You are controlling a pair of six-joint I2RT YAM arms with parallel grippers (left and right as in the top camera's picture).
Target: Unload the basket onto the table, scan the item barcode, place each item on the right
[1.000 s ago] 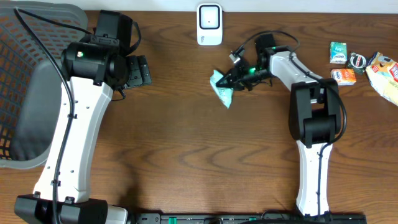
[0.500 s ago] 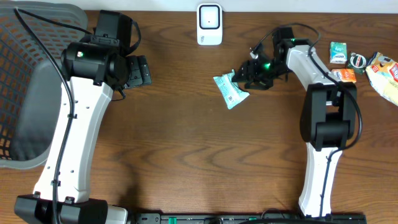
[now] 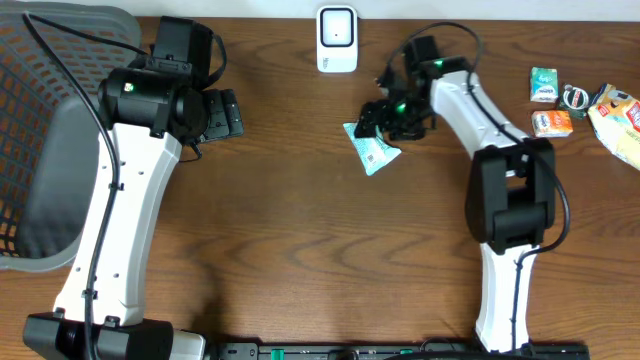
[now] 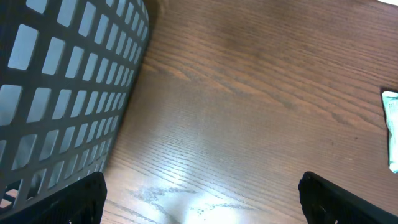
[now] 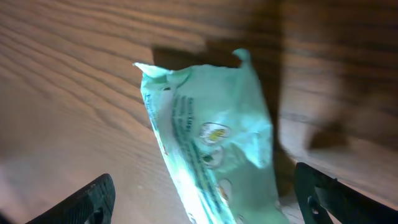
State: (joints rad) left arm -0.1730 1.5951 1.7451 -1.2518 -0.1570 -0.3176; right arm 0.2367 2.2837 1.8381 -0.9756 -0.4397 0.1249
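Presently: my right hand [image 3: 378, 115], fingers spread wide and holding nothing, over the upper end of the green packet [image 3: 372, 148]. Packet lies loose on the tabletop [image 3: 300, 230], below and right of the white scanner [image 3: 337, 38]. My left hand [image 3: 222, 113], likewise open, near the grey basket [image 3: 50, 120].

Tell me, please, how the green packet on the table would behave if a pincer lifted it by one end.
The green packet looks thin and crinkled, so it would probably sag rather than stay stiff. It lies flat on the table, so it is unlikely to roll. Its wrapper looks like smooth film and may be somewhat slippery.
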